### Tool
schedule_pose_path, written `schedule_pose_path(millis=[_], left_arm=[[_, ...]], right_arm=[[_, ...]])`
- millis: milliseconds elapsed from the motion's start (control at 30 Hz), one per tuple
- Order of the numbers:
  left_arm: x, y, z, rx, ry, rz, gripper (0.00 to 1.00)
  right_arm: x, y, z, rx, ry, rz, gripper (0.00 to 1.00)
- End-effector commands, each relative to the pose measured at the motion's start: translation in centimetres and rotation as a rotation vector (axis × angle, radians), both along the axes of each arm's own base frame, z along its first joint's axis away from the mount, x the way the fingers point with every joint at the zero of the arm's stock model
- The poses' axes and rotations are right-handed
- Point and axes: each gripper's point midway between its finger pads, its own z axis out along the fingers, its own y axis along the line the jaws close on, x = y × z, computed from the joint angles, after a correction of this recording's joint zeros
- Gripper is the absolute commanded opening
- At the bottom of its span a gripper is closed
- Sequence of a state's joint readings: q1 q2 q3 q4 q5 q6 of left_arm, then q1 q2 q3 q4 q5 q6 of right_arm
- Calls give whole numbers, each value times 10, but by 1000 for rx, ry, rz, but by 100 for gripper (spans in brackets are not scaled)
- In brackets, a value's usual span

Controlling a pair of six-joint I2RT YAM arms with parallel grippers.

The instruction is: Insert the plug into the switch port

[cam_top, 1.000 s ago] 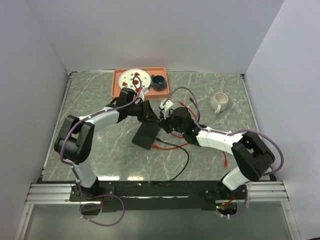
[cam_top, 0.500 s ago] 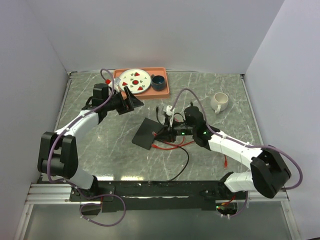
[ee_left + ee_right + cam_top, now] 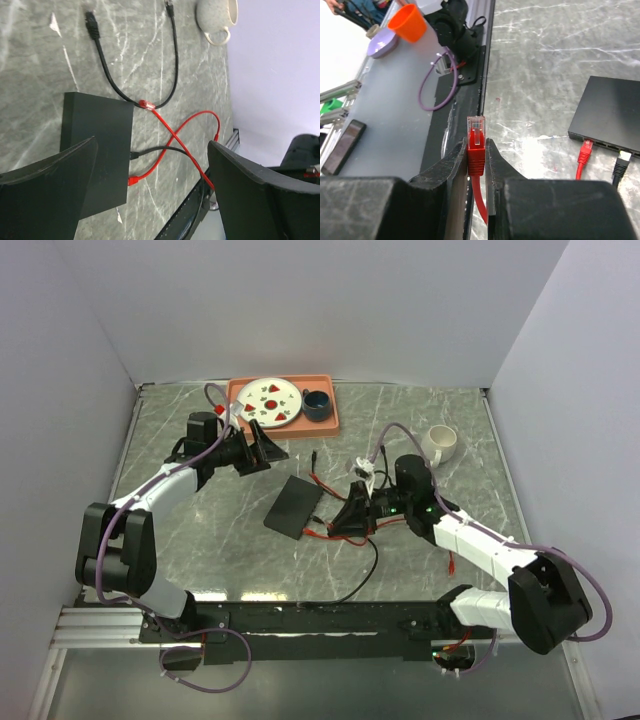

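- While the right gripper [image 3: 476, 159] pinches the red plug [image 3: 476, 131] low on its body, a sound hold, the plug sits near the switch [image 3: 615, 112], not aimed at it.
- Likely light and stiff, on a springy cable [image 3: 479, 200].
- Left gripper [image 3: 152, 150] gapes, holding nothing.

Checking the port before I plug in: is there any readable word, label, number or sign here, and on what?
None can be read in any view.
switch: plain top; any marks by its ports are too small to read.
red plug: no print visible.
plate: small red shapes, nothing legible as letters.
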State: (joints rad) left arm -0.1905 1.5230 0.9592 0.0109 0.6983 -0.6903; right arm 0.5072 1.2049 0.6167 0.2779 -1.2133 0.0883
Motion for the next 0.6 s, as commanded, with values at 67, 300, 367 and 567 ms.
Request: schedule_pose_path(millis=[67,300,367,567], left_arm=[[-10,-5,17,-10,-83,-75,97],[-1,9,-16,94,-12,9,98],[1,12,-22,115,-7,25,98],[9,20,-40,183,18,59,98]], right_arm=[[0,-3,19,70,-15,49,0],[60,-13,-19,-166,-15,-350,0],[86,-28,-38,-302,-32,-541,0],[107,-55,-88,-622,-91,-787,0]])
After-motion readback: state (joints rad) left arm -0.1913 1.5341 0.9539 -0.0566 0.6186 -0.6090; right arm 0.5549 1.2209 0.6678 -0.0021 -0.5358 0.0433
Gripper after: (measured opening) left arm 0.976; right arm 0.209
